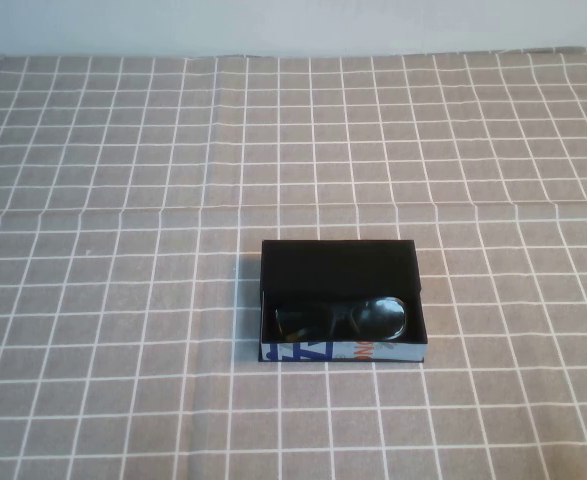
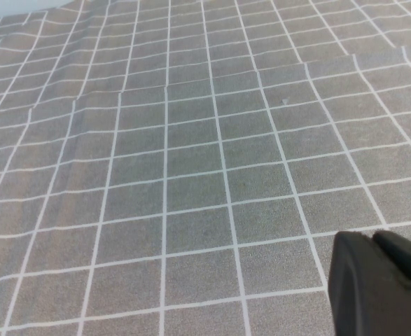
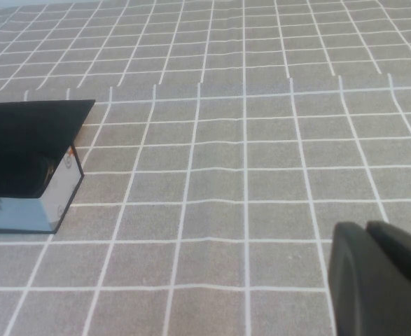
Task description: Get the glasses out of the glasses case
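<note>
The glasses case lies open on the checked tabletop, a little toward the near edge and about midway between the left and right edges. Its printed front wall faces the robot's side. The glasses rest inside against that front wall, long axis running left to right, parallel to the near edge.

Neither arm shows in the high view. The right claw appears only as a dark tip in its own wrist view, with 1 end of the case in sight ahead and off to one side of it. The left claw sees only bare cloth. Both claws are clenched. The right arm looks nearer, so the reach probably falls to it.
</note>
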